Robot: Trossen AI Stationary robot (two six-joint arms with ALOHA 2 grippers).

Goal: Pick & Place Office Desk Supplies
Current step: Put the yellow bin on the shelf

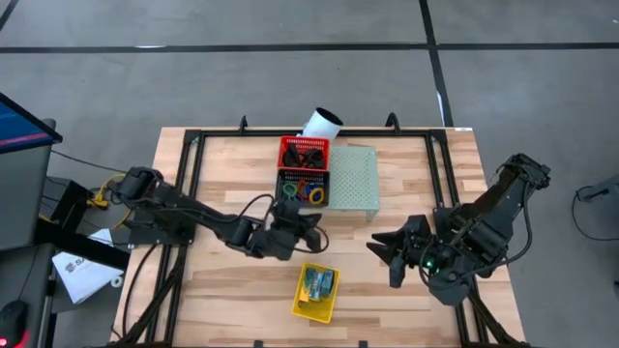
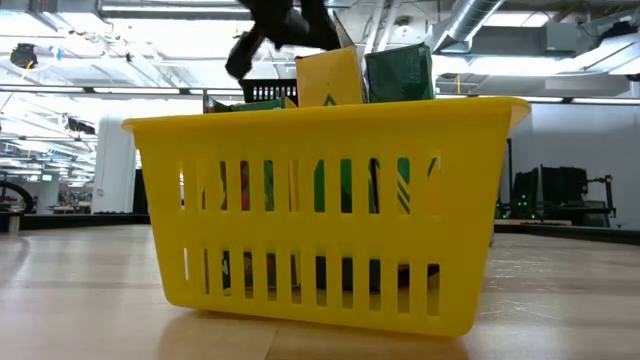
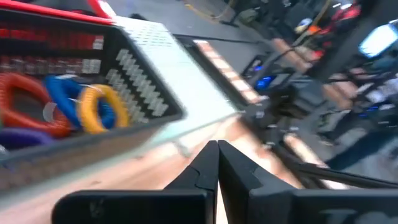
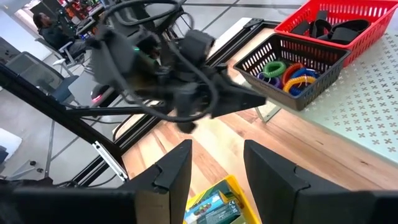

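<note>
A yellow basket [image 1: 311, 307] near the table's near edge holds yellow-orange and green crayon boxes [image 1: 316, 283], which stand up above its rim in the low view [image 2: 330, 78]. A black basket [image 1: 286, 180] holds coloured loops [image 3: 74, 109]. Behind it, a red basket [image 1: 304, 143] holds black clips [image 4: 329, 28]. My left gripper [image 1: 308, 228] hovers shut between the black and yellow baskets, fingertips together [image 3: 216, 165]. My right gripper [image 1: 385, 259] is open to the right of the yellow basket, in the air; its fingers frame the yellow basket's corner [image 4: 217, 202].
The black and red baskets sit at the left edge of a pale green perforated shelf on legs. A white tube [image 1: 321, 123] lies at the table's far edge. Black frame rails [image 1: 193, 193] run along the table's sides. Bare wood [image 1: 232, 290] lies left of the yellow basket.
</note>
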